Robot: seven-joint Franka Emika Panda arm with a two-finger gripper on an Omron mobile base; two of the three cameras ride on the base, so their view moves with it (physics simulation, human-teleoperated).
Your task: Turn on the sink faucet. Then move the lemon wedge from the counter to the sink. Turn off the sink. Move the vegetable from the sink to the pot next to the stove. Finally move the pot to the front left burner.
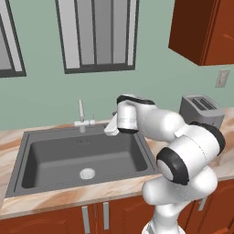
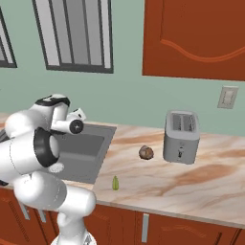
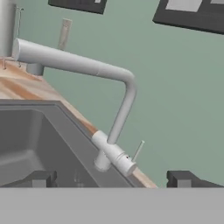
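The sink faucet [image 3: 109,144] stands at the back rim of the dark grey sink [image 1: 41,157]. Its thin spout [image 3: 70,63] reaches out over the basin and its small lever [image 3: 137,151] sticks up from the crossbar. I see no water at the spout. My gripper [image 3: 111,180] is open, its two dark fingertips [image 3: 41,179] wide apart, and it points at the faucet base from a short way off, touching nothing. The hand hovers over the sink's back right corner [image 1: 111,129]. The lemon wedge [image 2: 115,183] lies on the counter [image 2: 158,179] near its front edge, just right of the sink.
A brown roundish lump [image 2: 146,152] sits on the counter beside a silver toaster [image 2: 181,130]. The round silver drain [image 1: 87,173] lies in the sink bottom. Upper cabinets [image 2: 191,36] hang at the right, and windows [image 1: 98,34] sit in the green wall behind.
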